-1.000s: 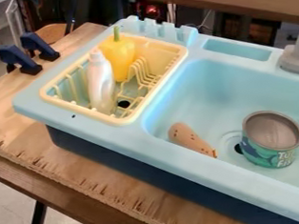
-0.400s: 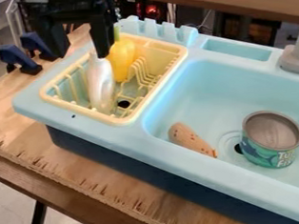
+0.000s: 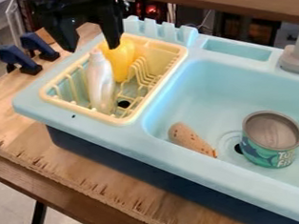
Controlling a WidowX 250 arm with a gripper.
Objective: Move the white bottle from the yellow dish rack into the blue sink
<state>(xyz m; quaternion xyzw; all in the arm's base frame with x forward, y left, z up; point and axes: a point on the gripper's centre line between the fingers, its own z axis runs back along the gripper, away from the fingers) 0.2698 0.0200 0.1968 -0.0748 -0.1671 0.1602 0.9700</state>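
Gripper (image 3: 92,45) hangs at upper left, fingers spread apart, near the white bottle (image 3: 100,83) and yellow pepper (image 3: 121,60). One fingertip overlaps the pepper's top; contact unclear. Bottle stands upright beside pepper in the pale yellow rack (image 3: 119,120). Light-blue basin (image 3: 208,86) holds a tan speckled piece (image 3: 188,138) and, just right, a green-labelled can (image 3: 267,154).
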